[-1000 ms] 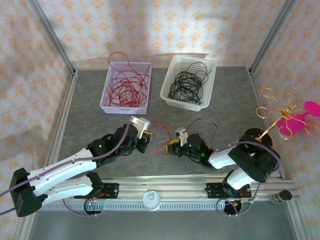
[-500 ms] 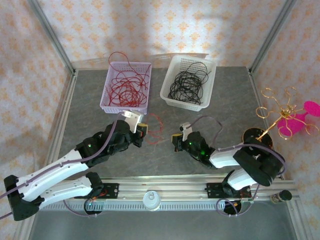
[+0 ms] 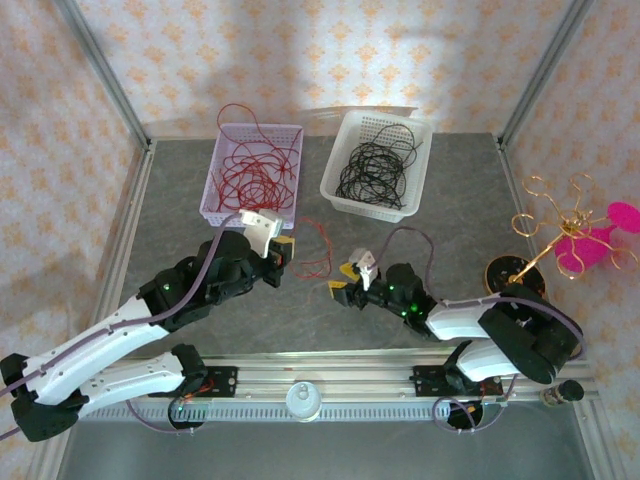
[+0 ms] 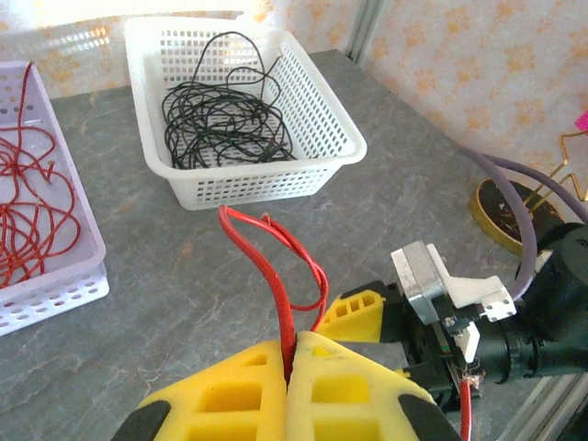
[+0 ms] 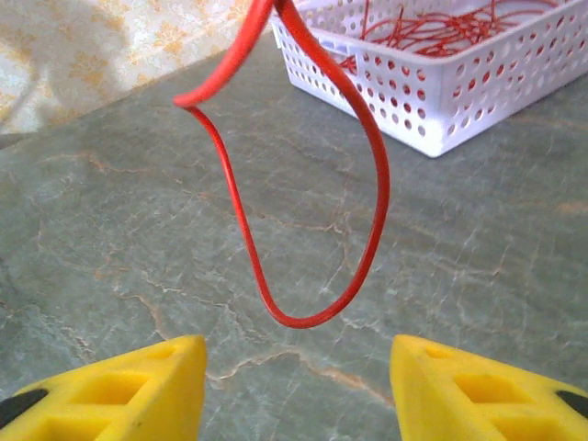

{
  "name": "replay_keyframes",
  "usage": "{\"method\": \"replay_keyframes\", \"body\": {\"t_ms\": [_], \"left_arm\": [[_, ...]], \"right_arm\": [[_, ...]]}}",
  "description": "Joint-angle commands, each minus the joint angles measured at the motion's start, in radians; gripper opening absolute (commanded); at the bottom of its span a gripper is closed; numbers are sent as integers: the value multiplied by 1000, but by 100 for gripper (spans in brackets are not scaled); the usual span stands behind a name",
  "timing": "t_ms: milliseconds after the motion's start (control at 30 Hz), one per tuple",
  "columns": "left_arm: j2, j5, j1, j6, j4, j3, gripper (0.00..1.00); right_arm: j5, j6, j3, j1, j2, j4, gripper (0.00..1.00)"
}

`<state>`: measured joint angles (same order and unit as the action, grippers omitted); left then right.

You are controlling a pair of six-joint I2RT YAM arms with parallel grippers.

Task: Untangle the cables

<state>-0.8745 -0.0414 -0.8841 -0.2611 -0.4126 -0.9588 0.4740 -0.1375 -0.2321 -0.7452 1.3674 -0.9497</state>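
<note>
My left gripper (image 3: 285, 247) is shut on one red cable (image 4: 276, 266), pinched between its yellow fingertips (image 4: 342, 360). The cable rises from them in a loop (image 3: 315, 250) above the grey table. My right gripper (image 3: 340, 279) stands open just right of that loop. In the right wrist view the loop's lower bend (image 5: 317, 317) hangs in front of the open gripper (image 5: 296, 354), apart from both fingers. More red cables (image 3: 255, 175) lie in a lilac basket (image 3: 248, 215). Black cables (image 3: 372, 170) lie in a white basket (image 3: 372, 208).
Both baskets stand at the back of the table, side by side. A gold wire stand with a pink piece (image 3: 565, 235) rises at the right edge. Metal frame posts (image 3: 120, 240) and patterned walls enclose the table.
My right gripper has opened and let go of the red cable. My left gripper has lifted the cable almost straight up.
</note>
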Motion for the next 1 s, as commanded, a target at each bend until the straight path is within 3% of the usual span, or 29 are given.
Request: {"method": "replay_keyframes", "body": {"t_ms": [0, 400, 567, 733, 967], "left_arm": [[-5, 31, -8, 29, -33, -51, 0], [-8, 85, -7, 34, -56, -106, 0], [-9, 102, -9, 36, -53, -126, 0], [-19, 121, -7, 39, -54, -139, 0], [-23, 107, -9, 45, -66, -156, 0]], "right_arm": [[83, -71, -30, 39, -2, -136, 56], [307, -56, -177, 116, 112, -187, 60], [257, -59, -243, 125, 194, -166, 58], [271, 27, -280, 130, 267, -262, 53], [212, 130, -338, 130, 293, -260, 38]]}}
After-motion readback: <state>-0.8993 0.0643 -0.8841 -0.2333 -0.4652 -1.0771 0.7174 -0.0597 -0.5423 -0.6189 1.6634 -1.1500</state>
